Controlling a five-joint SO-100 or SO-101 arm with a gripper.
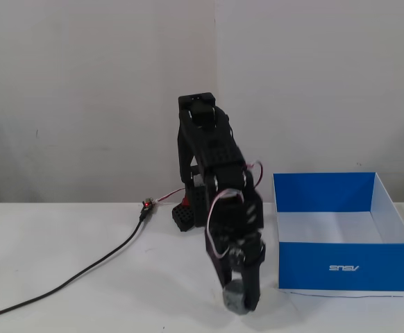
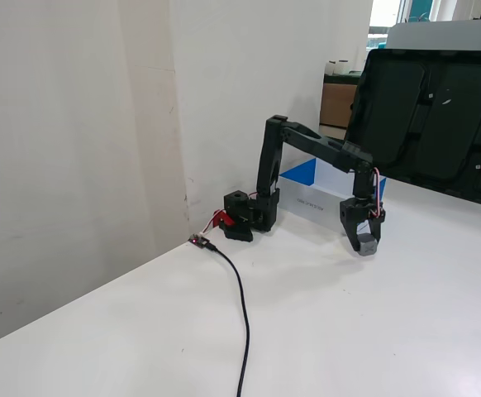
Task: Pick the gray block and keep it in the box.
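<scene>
A black cable lies across the white desk and ends at a small red connector. A large dark tray leans behind the desk.

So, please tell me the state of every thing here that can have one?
gray block: between the fingers, at the table surface, outside the box.
gripper: lowered to the table, shut on the gray block.
box: open on top, nothing visible inside, upright.
black cable: lying loose on the table, plugged into a small board.
</scene>
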